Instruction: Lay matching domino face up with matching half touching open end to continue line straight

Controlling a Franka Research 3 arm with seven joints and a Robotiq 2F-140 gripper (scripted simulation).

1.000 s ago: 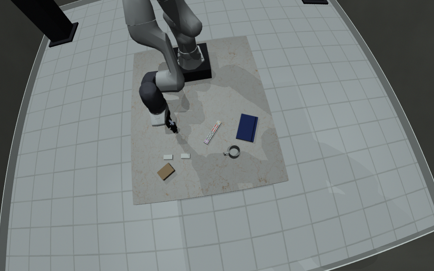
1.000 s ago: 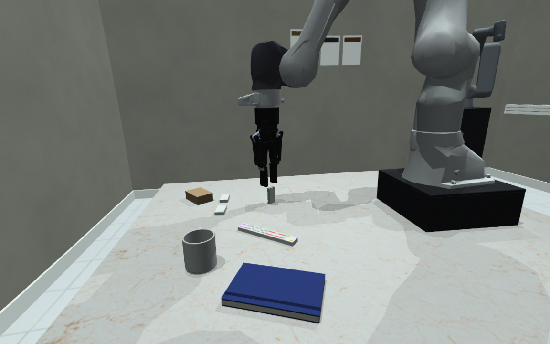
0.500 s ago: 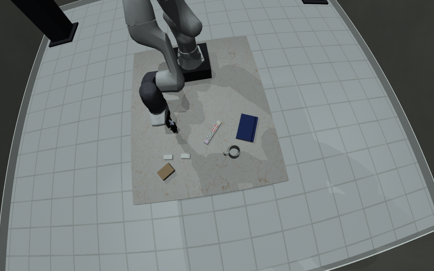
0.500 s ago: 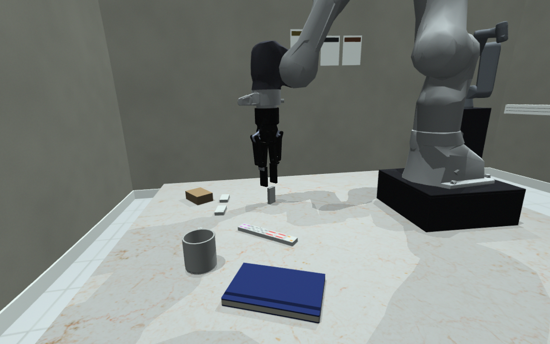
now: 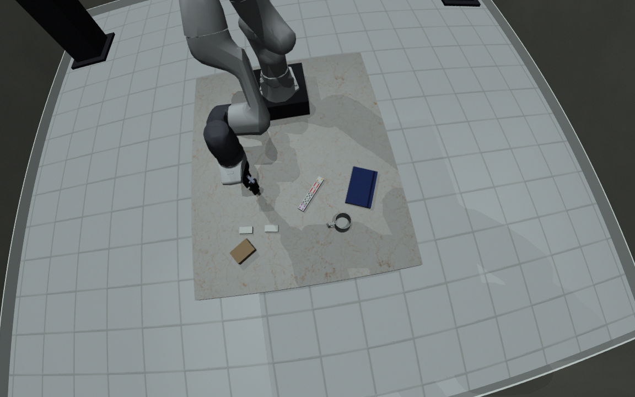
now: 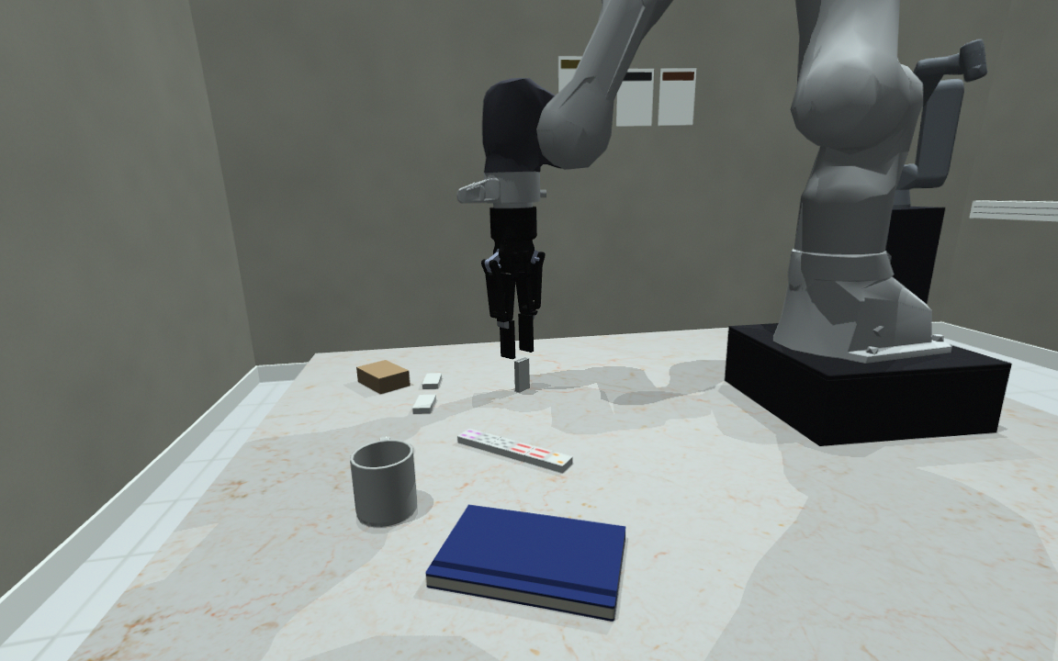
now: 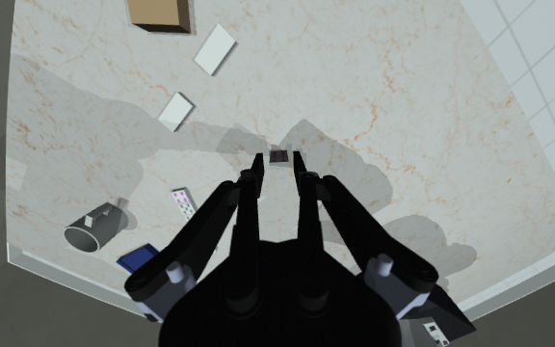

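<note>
While the domino (image 6: 522, 374) stands on end on the table (image 6: 763, 526) untouched, the chief risk is judged to be which way it falls. If it tips the wrong way it lands face down again and its marks stay hidden. A second risk is contact: if a finger (image 6: 526, 316) brushes the domino as it lands, the rule on tipping is broken.

The line of dominoes (image 6: 513, 448) lies flat nearer the exterior camera than the standing domino, well apart from it, so a fall there should not disturb it. Two more blank dominoes (image 6: 426, 392) lie flat to the left of the standing domino, beside a brown block (image 6: 382, 375).

The gripper (image 6: 517, 345) hangs just above the standing domino, pointing straight down from a bent wrist. Its fingers are partly drawn together with a narrow gap and grip nothing; the domino's top shows between the tips in the wrist view.
</note>
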